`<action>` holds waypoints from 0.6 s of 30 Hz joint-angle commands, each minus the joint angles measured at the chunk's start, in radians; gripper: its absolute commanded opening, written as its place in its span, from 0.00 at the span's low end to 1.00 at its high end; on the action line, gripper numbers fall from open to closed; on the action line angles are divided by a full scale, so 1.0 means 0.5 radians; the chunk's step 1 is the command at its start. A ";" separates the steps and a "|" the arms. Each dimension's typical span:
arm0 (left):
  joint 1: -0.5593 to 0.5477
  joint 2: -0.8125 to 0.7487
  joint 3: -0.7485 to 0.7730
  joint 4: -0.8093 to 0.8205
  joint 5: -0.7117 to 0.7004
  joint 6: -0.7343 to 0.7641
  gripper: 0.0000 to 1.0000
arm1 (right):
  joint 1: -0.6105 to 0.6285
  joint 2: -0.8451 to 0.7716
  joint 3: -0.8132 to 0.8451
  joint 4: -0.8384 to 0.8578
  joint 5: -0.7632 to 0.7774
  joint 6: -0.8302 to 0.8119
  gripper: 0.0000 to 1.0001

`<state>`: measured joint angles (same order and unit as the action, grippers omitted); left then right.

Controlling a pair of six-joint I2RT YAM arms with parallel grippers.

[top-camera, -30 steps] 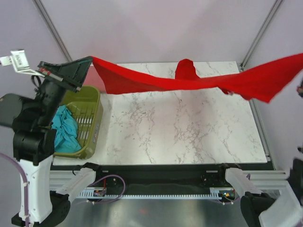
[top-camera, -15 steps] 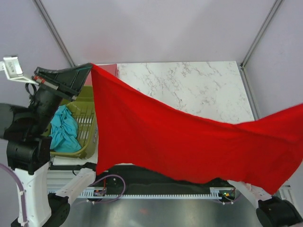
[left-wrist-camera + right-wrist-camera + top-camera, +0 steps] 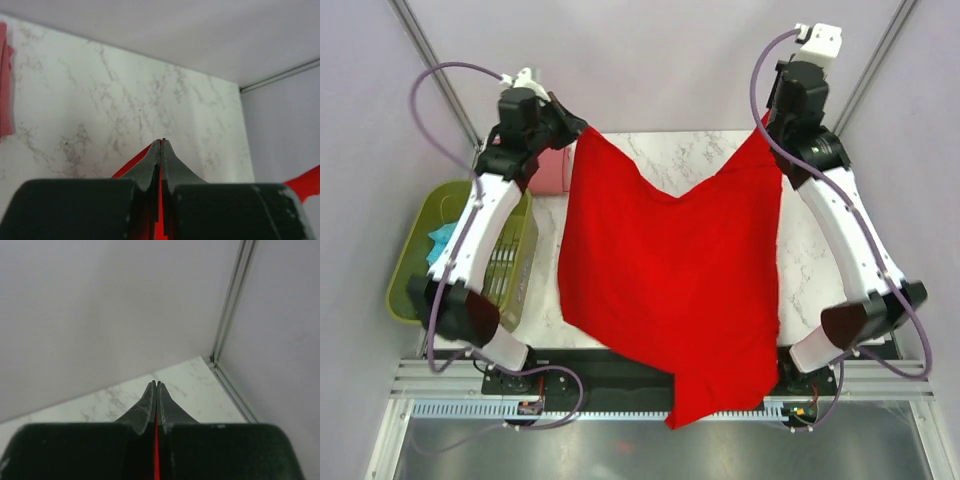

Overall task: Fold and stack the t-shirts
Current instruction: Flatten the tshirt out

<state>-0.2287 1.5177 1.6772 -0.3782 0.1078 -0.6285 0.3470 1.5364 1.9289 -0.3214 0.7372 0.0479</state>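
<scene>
The red t-shirt hangs spread wide over the middle of the marble table. Its two upper corners are held up at 11 and 1 o'clock, pinched in the left gripper and the right gripper. The top edge sags in a V between them. The cloth is plain and mostly smooth, with a narrower tail reaching past the near table edge at 6 o'clock. The pink t-shirt lies at 10 o'clock on the table's far left corner, mostly hidden. The teal t-shirt sits crumpled in the olive basket at 9 o'clock.
</scene>
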 commanded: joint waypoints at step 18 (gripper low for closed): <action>0.129 1.354 0.640 0.106 -0.084 0.174 0.02 | -0.810 1.587 0.330 0.686 -1.548 0.647 0.00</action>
<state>-0.1841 2.1624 1.9015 -0.3664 0.0792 -0.5964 -0.0669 2.3180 1.9865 -0.0582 0.0566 0.3485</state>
